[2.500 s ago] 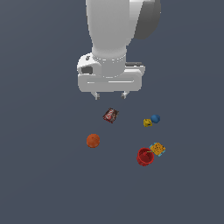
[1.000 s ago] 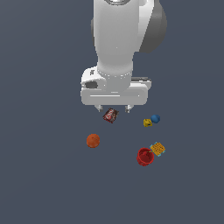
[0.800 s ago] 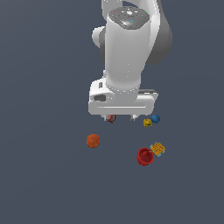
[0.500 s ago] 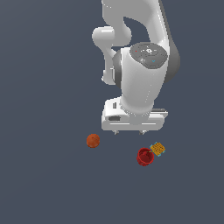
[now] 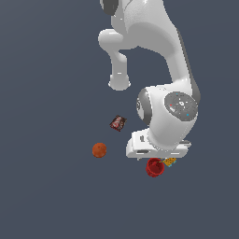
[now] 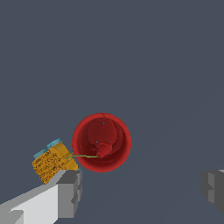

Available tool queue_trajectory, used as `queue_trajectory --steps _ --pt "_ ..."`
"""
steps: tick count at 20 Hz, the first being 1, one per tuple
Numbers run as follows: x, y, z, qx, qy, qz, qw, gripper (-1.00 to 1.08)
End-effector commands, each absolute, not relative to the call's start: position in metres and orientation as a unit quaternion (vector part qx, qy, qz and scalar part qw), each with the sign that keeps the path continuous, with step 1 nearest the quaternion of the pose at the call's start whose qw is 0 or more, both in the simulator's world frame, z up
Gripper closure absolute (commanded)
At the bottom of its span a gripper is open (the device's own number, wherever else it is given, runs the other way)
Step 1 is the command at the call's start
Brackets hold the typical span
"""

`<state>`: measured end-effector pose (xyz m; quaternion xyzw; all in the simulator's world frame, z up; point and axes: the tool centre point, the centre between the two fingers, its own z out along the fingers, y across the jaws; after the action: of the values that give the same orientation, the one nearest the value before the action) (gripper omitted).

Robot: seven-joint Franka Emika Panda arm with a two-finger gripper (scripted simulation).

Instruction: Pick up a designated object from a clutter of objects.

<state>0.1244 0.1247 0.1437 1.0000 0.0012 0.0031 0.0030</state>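
The red cup [image 5: 154,167] stands upright on the dark floor, just under the white hand of my arm. In the wrist view the cup [image 6: 101,142] shows its hollow inside, a little ahead of the open gripper [image 6: 142,189]. One grey finger [image 6: 70,193] is close beside the cup, the other [image 6: 213,188] is far off it. The gripper holds nothing. In the exterior view the fingers are hidden behind the hand. The yellow-and-blue flat piece [image 6: 51,161] lies against the cup and shows in the exterior view [image 5: 169,161].
A dark red packet [image 5: 118,123] lies beyond the hand, on the exterior view's left of it. An orange ball [image 5: 99,150] lies further to the exterior view's left. The blue ball and yellow block are hidden behind the arm.
The arm has swung down and toward the exterior view's right, from above the dark red packet to just over the red cup. The objects have not moved.
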Motion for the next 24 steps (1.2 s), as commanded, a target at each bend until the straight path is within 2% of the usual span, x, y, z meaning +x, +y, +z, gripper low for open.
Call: queue_trajectory --steps 1,8,17,24 --pt "0.128 0.136 0.128 1.000 0.000 0.003 0.002 -0.92" --pt "0.132 0.154 0.102 1.000 0.000 0.000 0.000 -0.92" --pt "0.132 0.157 0.091 1.000 0.000 -0.001 0.000 -0.92" --pt "0.131 0.157 0.056 1.000 0.000 0.000 0.000 -0.92"
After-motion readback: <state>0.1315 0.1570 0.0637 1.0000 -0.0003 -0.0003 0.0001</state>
